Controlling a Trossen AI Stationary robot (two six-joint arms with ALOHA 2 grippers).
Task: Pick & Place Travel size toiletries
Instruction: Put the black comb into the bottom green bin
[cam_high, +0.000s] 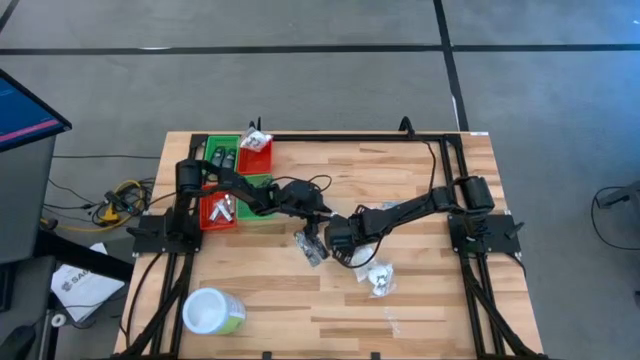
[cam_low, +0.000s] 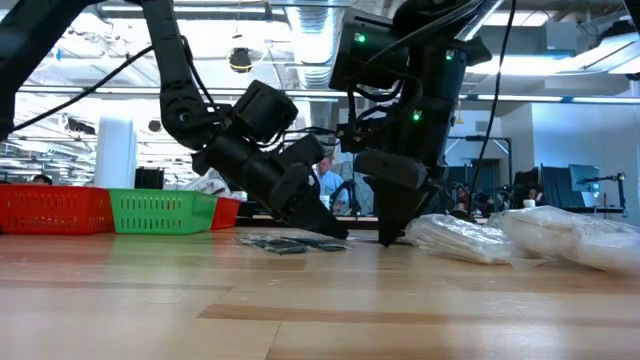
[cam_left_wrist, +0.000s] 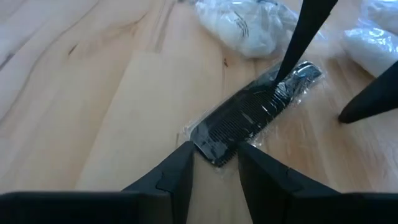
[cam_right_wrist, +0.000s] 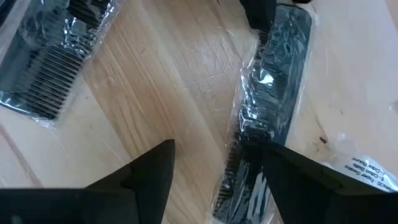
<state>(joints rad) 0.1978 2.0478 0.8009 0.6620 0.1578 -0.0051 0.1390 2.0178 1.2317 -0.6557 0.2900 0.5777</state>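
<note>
Black plastic combs, each sealed in a clear wrapper, lie on the wooden table (cam_high: 420, 300) near its middle, where both arms meet. In the left wrist view one comb (cam_left_wrist: 252, 115) lies flat on the wood, and its near end sits between the two fingers of the left gripper (cam_left_wrist: 214, 163). The fingers stand about a third open, one on each side of that end; I cannot tell if they already press it. A thin dark finger (cam_left_wrist: 305, 34) of the other arm comes down on the far end of the same comb.

The right gripper (cam_right_wrist: 217, 163) is low over the table too, with its fingers quite wide apart. One finger (cam_right_wrist: 277, 168) rests on the wrapped comb (cam_right_wrist: 273, 93), and bare wood shows between the fingers, so this gripper has hold of nothing. A second wrapped comb (cam_right_wrist: 53, 56) lies well apart from it on the wood.

In the low view both grippers touch down beside the flat dark packets (cam_low: 290, 243), and white crinkly packets (cam_low: 470, 238) lie just beside the right gripper. From above, one white packet (cam_high: 379, 279) is near the right arm. Red bins (cam_high: 255, 152) and green bins (cam_high: 222, 154) stand at the left far side, and a white-lidded green tub (cam_high: 208, 311) is at the near left corner.
</note>
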